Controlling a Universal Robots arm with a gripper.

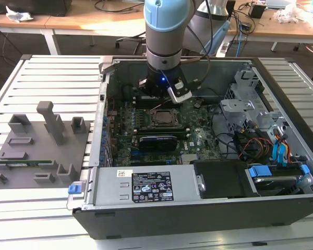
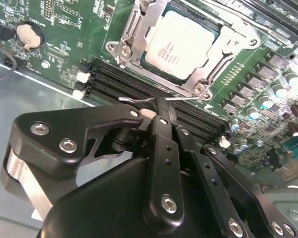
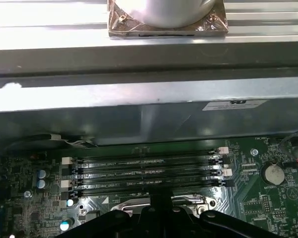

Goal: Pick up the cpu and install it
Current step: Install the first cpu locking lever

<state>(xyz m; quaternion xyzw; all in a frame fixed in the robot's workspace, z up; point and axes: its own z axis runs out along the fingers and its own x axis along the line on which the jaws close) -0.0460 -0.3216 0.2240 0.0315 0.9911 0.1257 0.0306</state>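
Note:
The cpu, a flat square chip with a silver-grey top, lies seated in the motherboard socket, whose metal frame stands open around it. In the exterior view the cpu sits mid-board inside the open computer case. My gripper is shut, with its tips just off the socket's edge and at the thin wire lever beside the memory slots. Nothing shows between the fingers. The first wrist view has the gripper low over the board. In the exterior view the arm stands over the socket's far side.
Black memory slots run beside the socket. A coin battery sits on the board. A grey holder tray with a green memory stick lies at the exterior view's left. The power supply and drive bays crowd the case.

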